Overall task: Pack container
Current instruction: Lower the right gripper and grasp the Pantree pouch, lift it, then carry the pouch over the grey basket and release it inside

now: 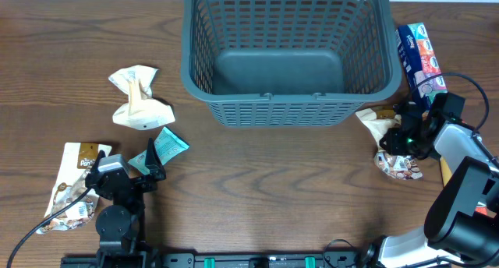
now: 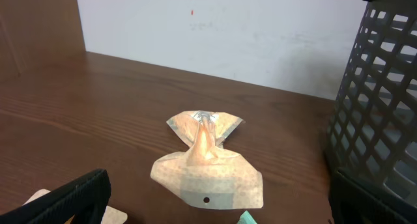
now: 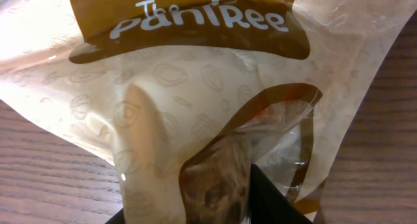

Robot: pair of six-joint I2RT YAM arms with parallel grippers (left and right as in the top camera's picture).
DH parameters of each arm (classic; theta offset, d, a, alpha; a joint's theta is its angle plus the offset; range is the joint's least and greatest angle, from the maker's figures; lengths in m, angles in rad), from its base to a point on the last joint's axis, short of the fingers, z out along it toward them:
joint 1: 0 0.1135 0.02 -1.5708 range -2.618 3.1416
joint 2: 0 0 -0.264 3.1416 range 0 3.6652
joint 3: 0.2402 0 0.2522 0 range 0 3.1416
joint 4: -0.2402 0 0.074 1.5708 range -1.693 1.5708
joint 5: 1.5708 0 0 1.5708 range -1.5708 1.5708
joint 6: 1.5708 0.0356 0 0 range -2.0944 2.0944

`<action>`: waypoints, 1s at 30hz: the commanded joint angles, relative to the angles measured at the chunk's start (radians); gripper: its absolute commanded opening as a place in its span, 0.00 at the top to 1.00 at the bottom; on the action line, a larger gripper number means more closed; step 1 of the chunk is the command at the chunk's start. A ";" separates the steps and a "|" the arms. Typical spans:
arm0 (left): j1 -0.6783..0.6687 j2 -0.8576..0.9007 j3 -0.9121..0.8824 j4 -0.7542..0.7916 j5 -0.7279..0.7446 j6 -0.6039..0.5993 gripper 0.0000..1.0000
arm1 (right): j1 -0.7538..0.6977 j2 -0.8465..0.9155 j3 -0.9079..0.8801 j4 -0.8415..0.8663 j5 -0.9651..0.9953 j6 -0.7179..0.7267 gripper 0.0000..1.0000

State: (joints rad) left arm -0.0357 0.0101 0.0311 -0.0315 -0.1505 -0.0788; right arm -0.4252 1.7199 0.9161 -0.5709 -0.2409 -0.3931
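Packet (image 1: 376, 123) beside container (image 1: 273, 111) wall; right gripper (image 1: 399, 143) seemingly gripping it.

One basket (image 1: 273, 111) — six snack packets (image 1: 139, 100) (image 1: 165, 146) (image 1: 74, 182) (image 1: 380, 125) (image 1: 419, 54)

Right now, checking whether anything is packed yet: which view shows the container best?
Overhead: the whole container shows, rim to bare bottom, nothing inside. Left wrist catches only its lattice wall; right wrist shows none of it.
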 commanded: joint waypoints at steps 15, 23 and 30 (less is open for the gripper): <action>-0.004 -0.006 -0.027 -0.023 -0.026 -0.010 0.00 | 0.007 0.005 0.354 -0.272 -0.003 0.124 0.89; -0.004 -0.006 -0.027 -0.023 -0.021 -0.010 0.01 | 0.007 -0.049 0.534 -0.343 -0.003 0.180 0.87; -0.004 -0.006 -0.027 -0.023 -0.015 -0.010 0.01 | 0.008 -0.142 0.657 -0.364 -0.003 0.206 0.96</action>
State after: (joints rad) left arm -0.0357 0.0101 0.0311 -0.0311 -0.1570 -0.0792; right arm -0.4252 1.6432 1.5146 -0.9318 -0.2356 -0.2241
